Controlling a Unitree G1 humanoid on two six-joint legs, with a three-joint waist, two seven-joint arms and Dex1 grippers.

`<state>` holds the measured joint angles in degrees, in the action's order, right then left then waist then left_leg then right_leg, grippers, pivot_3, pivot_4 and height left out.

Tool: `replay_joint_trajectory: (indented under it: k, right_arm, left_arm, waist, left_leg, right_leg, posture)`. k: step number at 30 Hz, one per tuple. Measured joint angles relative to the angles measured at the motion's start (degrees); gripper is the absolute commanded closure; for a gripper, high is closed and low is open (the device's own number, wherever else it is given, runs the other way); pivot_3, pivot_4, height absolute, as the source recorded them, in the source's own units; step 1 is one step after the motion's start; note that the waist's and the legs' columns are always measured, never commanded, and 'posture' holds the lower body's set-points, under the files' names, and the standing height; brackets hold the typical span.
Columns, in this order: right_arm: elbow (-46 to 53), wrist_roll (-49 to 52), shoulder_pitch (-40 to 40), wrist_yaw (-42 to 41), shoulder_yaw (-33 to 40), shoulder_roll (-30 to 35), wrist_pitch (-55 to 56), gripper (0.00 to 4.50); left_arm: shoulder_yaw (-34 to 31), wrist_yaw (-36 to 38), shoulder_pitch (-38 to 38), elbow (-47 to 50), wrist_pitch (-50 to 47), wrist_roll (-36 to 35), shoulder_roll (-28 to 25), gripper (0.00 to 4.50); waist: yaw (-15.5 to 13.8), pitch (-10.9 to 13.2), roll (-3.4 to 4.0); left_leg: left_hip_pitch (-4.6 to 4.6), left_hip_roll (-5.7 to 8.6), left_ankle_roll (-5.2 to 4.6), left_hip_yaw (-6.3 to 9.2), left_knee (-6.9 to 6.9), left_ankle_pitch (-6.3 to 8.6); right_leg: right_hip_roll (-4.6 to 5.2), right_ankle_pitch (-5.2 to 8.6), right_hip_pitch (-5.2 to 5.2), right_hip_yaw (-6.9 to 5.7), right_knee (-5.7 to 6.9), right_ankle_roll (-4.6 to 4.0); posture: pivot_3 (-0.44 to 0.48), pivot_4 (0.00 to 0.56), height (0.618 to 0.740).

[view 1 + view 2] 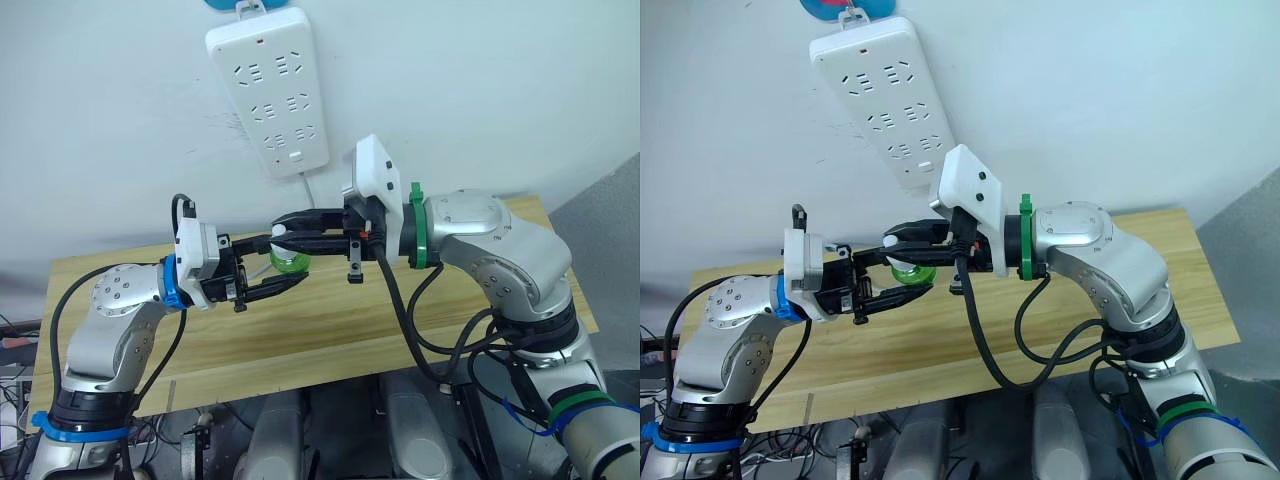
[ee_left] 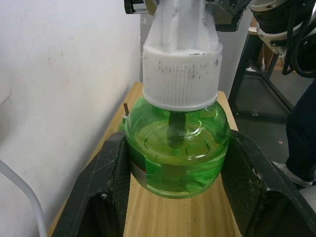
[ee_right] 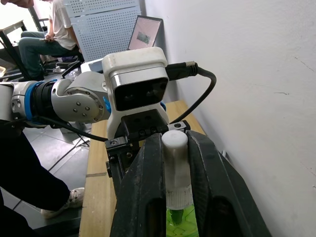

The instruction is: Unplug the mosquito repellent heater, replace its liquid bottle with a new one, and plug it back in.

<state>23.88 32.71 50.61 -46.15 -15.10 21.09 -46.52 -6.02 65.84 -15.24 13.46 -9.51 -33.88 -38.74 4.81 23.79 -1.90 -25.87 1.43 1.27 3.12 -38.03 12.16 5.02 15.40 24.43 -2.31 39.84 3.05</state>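
One green liquid bottle [image 2: 177, 148] hangs in the air between the two end effectors, above the wooden surface [image 1: 330, 320]. Its round green body sits clamped between the black fingers [image 2: 106, 182] of the left end effector [image 1: 268, 270], which press against both sides of it. Its white ribbed collar [image 2: 181, 79] and narrow white cap [image 3: 175, 158] point toward the right end effector [image 1: 290, 228], whose two fingers [image 3: 143, 187] are closed on the cap, one against each side. Both end effectors thus grip the same bottle from opposite ends, fingertips nearly meeting. Beyond them, one long white power strip [image 1: 270, 85] hangs tilted on the white wall [image 1: 480, 90], its cord [image 1: 312, 190] dropping behind the right end effector. Further off, the right wrist view shows one seated person [image 3: 47, 34] and a laptop [image 3: 144, 32].
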Motion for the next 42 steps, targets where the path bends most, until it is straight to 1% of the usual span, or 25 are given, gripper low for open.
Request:
replay_joint_trajectory:
  k: [3,12,15,22,26,30,34,39,42]
  right_arm:
    - [0.0,0.0,0.0,0.0,0.3,-0.2,1.1,4.19]
    - [0.0,0.1,0.0,-0.1,0.9,-0.1,1.5,4.19]
    - [0.0,0.8,0.1,-1.0,1.5,0.3,1.5,4.19]
    - [0.0,4.6,1.4,-3.8,4.1,2.3,0.8,4.19]
    - [0.0,6.5,2.4,-4.0,5.4,3.4,-0.2,4.19]
    - [-1.8,5.2,2.2,-3.8,5.6,5.9,0.1,4.19]
    - [-5.4,0.3,-0.7,-2.8,5.6,7.5,3.8,4.19]
    - [-8.1,-4.8,-7.2,-1.0,5.5,7.9,8.1,4.19]
    - [-11.2,-9.2,-10.9,0.4,5.5,8.2,12.8,4.19]
  left_arm:
    - [0.2,0.1,1.3,-0.9,-0.8,0.3,-0.4,2.28]
    - [0.2,1.1,1.4,-1.0,-1.3,0.3,-0.9,2.28]
    - [0.2,1.2,1.5,-1.7,-0.6,1.1,-0.9,2.28]
    - [0.2,2.3,1.7,-5.0,3.2,3.2,-0.8,2.28]
    - [0.2,2.6,1.7,-6.2,5.2,3.9,-0.4,2.28]
    - [0.2,2.6,1.6,-6.9,6.3,4.5,-0.2,2.28]
    - [0.1,2.3,1.0,-6.9,6.3,4.6,0.2,2.28]
    - [0.0,2.2,1.0,-6.7,6.2,4.5,0.2,2.28]
    - [0.0,2.1,1.0,-6.0,6.0,4.4,0.2,2.28]
  waist:
    - [0.0,0.0,0.00]
    - [0.0,0.0,0.00]
    - [0.0,0.0,0.01]
    - [0.1,-0.1,0.00]
    - [0.1,-0.2,-0.01]
    - [0.1,-0.6,-0.03]
    - [0.1,-1.1,-0.04]
    - [0.2,-1.2,-0.05]
    - [0.1,-1.2,-0.05]
  left_leg:
    - [0.00,0.00,0.00,0.01,0.01,0.00]
    - [0.00,0.00,0.00,0.00,0.00,0.00]
    - [0.00,0.00,0.00,-0.01,0.00,0.00]
    - [0.00,0.00,0.00,-0.02,0.00,0.00]
    - [0.00,0.00,0.00,-0.03,0.00,0.00]
    - [-0.01,0.01,0.00,-0.05,0.00,0.00]
    - [0.00,0.02,-0.01,-0.07,0.01,0.01]
    - [0.00,0.02,-0.01,-0.08,0.00,0.01]
    - [-0.01,0.02,-0.01,-0.07,0.00,0.00]
  right_leg:
    - [0.00,0.00,0.01,-0.01,0.00,0.00]
    - [0.00,0.00,0.01,0.00,0.01,0.00]
    - [0.00,0.00,0.01,0.00,0.00,0.00]
    - [0.00,0.00,0.01,0.00,0.00,0.00]
    - [0.00,0.00,0.01,0.00,0.00,0.00]
    - [0.00,0.00,0.01,0.00,-0.01,0.00]
    - [0.00,0.00,0.00,0.00,-0.01,0.00]
    - [0.00,0.00,0.00,0.02,0.00,0.00]
    - [0.00,0.00,0.00,0.01,0.00,0.00]
  posture:
    - [-0.170,0.337,0.734]
    - [-0.177,0.331,0.734]
    - [-0.184,0.320,0.734]
    - [-0.199,0.308,0.734]
    - [-0.204,0.304,0.734]
    - [-0.201,0.302,0.734]
    - [-0.199,0.304,0.734]
    - [-0.197,0.308,0.734]
    - [-0.195,0.314,0.734]
